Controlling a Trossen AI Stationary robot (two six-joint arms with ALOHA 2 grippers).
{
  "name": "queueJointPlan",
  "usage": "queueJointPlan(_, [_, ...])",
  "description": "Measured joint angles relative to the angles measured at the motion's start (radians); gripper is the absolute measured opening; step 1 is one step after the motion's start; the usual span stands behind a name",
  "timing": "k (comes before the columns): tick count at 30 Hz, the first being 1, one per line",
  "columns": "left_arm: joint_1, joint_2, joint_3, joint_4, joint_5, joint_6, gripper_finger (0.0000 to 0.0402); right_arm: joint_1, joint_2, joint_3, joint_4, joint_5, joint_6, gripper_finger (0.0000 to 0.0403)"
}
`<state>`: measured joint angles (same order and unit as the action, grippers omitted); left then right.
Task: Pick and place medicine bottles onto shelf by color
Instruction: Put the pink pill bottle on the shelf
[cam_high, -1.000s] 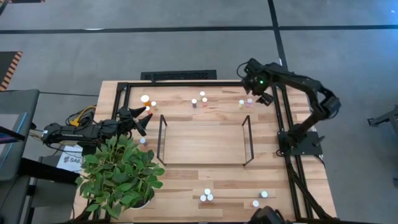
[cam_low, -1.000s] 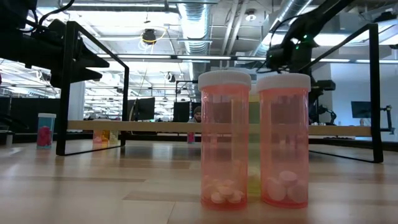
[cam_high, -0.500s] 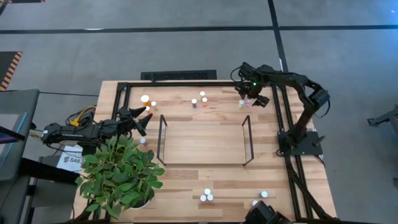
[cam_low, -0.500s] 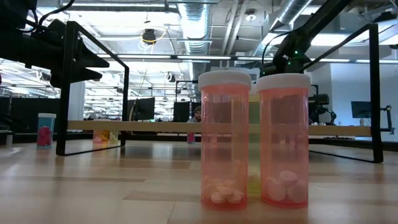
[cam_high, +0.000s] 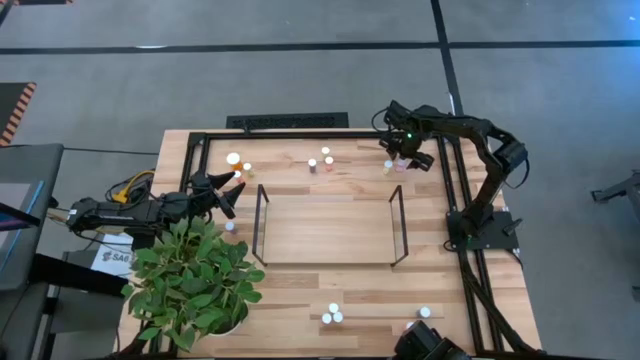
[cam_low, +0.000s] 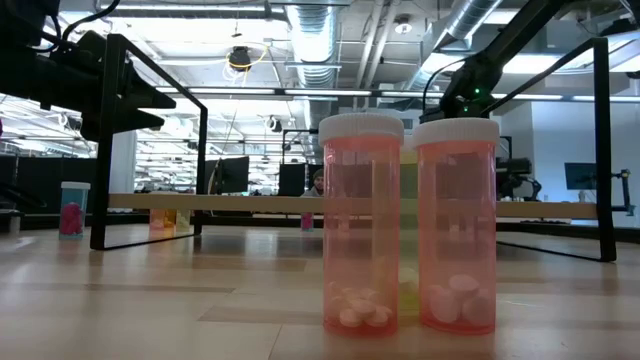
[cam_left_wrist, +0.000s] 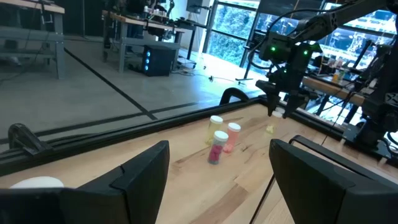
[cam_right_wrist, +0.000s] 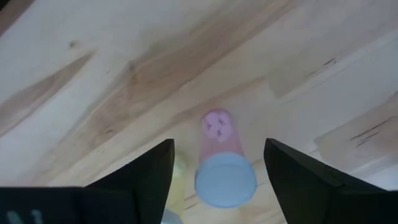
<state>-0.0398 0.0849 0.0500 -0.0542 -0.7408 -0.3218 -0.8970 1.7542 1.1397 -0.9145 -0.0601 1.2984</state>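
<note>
Right gripper (cam_right_wrist: 217, 165) spread around upright white-capped pink bottle (cam_right_wrist: 222, 163), pills inside

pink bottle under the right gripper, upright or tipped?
Upright. The right wrist view looks down on the pink bottle, cap up, standing on the table between the right gripper's open fingers.

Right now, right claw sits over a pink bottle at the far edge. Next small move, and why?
Probably close the right claw on the pink bottle. The wrist view shows the bottle standing between its open fingers, cap centred in the gap, with a pale yellow bottle close beside it, so a straight squeeze looks cleaner than repositioning.
</note>
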Motion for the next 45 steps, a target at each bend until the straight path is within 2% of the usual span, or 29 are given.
queueJointPlan(12, [0.000, 0.000, 0.000, 0.000, 0.000, 0.000, 0.0265, 0.003, 0.000, 0.000, 0.001, -0.002, -0.028, 0.0179])
queueJointPlan(19, [0.000, 0.000, 0.000, 0.000, 0.000, 0.000, 0.0265, 0.006, 0.000, 0.000, 0.002, -0.022, -0.122, 0.0133])
queueJointPlan(27, [0.000, 0.000, 0.000, 0.000, 0.000, 0.000, 0.0265, -0.012, -0.017, 0.004, 0.001, -0.045, -0.121, 0.0135])
queueJointPlan(32, [0.000, 0.000, 0.000, 0.000, 0.000, 0.000, 0.0265, -0.033, -0.055, 0.051, -0.026, -0.044, -0.121, 0.0133])
queueJointPlan(37, [0.000, 0.000, 0.000, 0.000, 0.000, 0.000, 0.0265, -0.024, -0.069, 0.175, -0.102, -0.004, -0.105, 0.0137])
queueJointPlan(45, [0.000, 0.000, 0.000, 0.000, 0.000, 0.000, 0.0265, 0.070, -0.067, 0.417, -0.280, 0.062, -0.103, 0.0139])
